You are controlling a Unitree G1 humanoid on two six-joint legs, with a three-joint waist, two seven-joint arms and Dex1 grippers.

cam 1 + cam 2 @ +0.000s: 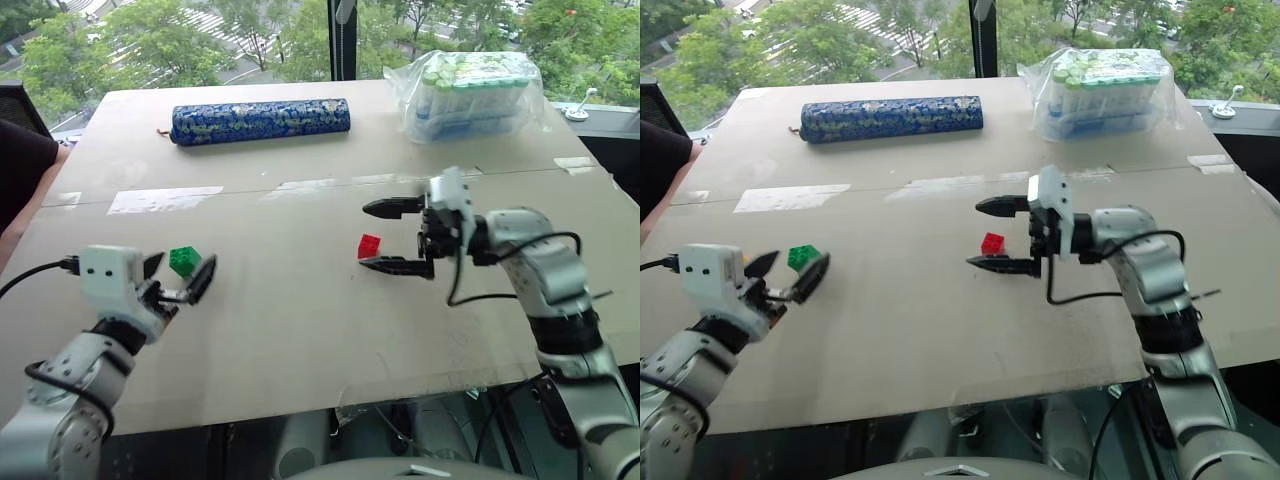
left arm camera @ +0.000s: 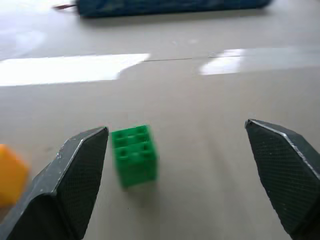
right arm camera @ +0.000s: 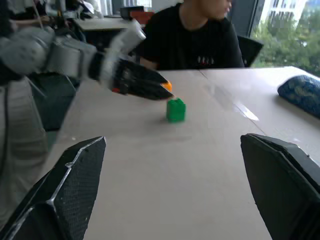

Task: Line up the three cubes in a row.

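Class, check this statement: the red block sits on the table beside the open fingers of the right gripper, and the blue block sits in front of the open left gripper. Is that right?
One detail is wrong. The block by the open left gripper is green, not blue, as the left wrist view shows. The red block does sit on the table beside the open fingers of the right gripper.

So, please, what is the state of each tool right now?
Left tool: open, holding nothing, green cube between its fingers.
Right tool: open, holding nothing, red cube beside it.
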